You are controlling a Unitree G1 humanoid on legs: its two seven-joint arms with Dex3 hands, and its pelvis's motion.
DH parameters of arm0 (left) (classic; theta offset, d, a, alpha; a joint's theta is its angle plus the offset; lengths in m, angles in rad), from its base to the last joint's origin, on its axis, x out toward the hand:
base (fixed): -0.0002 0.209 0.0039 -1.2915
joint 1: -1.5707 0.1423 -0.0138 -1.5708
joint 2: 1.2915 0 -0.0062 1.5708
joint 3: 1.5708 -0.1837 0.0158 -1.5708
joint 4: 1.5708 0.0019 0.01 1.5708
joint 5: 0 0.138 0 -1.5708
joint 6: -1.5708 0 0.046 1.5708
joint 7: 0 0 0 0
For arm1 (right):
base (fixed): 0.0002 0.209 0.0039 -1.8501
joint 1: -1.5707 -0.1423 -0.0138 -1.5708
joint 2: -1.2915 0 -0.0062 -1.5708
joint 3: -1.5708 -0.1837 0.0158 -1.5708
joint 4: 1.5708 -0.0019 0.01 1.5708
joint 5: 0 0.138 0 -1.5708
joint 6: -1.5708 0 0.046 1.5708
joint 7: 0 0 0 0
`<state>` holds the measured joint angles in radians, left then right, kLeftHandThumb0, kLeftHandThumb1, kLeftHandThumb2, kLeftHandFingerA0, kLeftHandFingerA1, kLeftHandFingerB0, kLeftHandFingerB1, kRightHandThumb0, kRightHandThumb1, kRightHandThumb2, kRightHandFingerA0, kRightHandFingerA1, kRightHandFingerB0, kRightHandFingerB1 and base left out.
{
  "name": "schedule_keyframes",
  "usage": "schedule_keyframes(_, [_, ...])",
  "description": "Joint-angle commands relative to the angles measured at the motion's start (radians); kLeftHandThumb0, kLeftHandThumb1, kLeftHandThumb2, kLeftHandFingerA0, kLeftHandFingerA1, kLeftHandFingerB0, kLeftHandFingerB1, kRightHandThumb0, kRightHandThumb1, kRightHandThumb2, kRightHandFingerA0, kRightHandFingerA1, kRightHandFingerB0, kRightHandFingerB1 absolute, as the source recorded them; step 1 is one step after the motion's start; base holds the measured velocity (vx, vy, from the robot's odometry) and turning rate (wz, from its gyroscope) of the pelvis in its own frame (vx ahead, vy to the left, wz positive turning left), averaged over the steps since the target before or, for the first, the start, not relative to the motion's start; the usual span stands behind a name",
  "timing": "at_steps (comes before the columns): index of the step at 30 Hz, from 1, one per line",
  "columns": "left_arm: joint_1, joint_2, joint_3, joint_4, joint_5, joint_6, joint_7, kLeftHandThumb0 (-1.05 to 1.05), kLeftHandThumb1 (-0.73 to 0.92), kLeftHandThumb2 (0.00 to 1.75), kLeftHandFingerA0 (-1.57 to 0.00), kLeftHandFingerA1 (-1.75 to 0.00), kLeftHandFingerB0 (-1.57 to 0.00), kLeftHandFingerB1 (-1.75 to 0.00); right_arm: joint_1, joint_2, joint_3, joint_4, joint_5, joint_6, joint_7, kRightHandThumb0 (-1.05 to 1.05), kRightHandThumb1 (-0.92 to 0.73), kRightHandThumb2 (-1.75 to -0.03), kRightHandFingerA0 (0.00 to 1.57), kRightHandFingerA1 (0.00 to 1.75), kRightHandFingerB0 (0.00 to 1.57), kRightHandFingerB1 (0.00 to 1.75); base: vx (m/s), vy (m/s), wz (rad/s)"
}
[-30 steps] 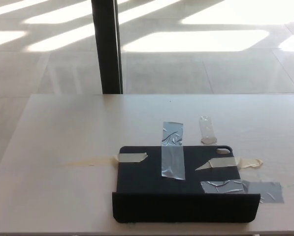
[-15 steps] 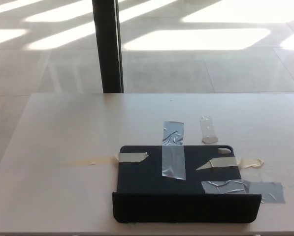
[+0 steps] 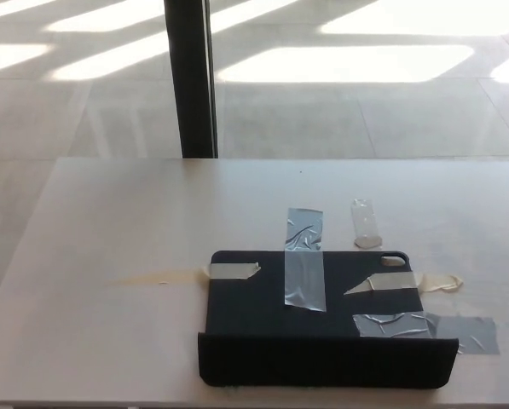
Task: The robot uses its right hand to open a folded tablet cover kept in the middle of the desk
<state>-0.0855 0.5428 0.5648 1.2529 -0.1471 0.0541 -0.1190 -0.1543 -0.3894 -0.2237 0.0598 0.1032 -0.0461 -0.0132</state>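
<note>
On desk [image 3: 109, 213] | tablet cover [image 3: 322, 324] taped flat, long axis left-right | both hands, fingers unseen

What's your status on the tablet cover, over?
Both hands out of view. Tablet cover taped flat on desk, near flap raised along front edge. Nothing blocking the approach.

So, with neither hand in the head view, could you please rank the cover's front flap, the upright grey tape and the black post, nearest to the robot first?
1. Front flap, at the near edge of the desk.
2. Upright grey tape, middle, across the far edge of the tablet cover.
3. Black post, beyond the desk, left of centre.
</note>
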Motion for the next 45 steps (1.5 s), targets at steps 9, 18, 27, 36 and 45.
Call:
schedule_keyframes(9, [-0.002, 0.037, 0.024, 0.017, -0.052, 0.018, -0.015, -0.89, 0.92, 0.74, -0.78, -0.81, -0.47, -0.66, -0.068, -0.146, 0.576, -0.054, -0.490, -0.005, 0.249, -0.85, -0.90, -0.69, 0.48, 0.45, 0.32, 0.30, 0.00, 0.000, 0.00])
schedule_keyframes(18, [0.004, 0.036, 0.021, 0.020, -0.049, 0.013, -0.023, -0.89, 0.92, 0.75, -0.75, -0.79, -0.47, -0.64, -0.174, -0.188, 0.754, -0.014, -0.602, -0.006, 0.348, -0.82, -0.92, -0.69, 0.47, 0.49, 0.30, 0.31, 0.00, 0.000, 0.00])
schedule_keyframes(27, [-0.004, 0.041, 0.019, 0.018, -0.045, 0.009, -0.018, -0.90, 0.92, 0.71, -0.79, -0.79, -0.47, -0.64, -0.312, -0.171, 0.960, 0.105, -0.820, -0.076, 0.312, -0.87, -0.92, -0.72, 0.53, 0.91, 0.27, 0.38, 0.00, 0.000, 0.00])
schedule_keyframes(36, [-0.012, 0.045, 0.012, 0.013, -0.039, 0.004, -0.021, -0.88, 0.92, 0.75, -0.77, -0.78, -0.47, -0.63, -0.361, -0.154, 1.169, 0.208, -1.104, -0.023, 0.174, -0.96, -0.79, -1.26, 0.65, 1.09, 0.25, 0.53, 0.00, 0.000, 0.00])
schedule_keyframes(45, [-0.029, 0.041, 0.005, 0.016, -0.032, 0.008, -0.019, -0.90, 0.92, 0.74, -0.75, -0.77, -0.47, -0.63, -0.290, -0.133, 1.176, 0.259, -1.105, 0.100, -0.007, -0.96, -0.83, -1.29, 0.65, 1.22, 0.22, 0.51, 0.00, 0.000, 0.00])
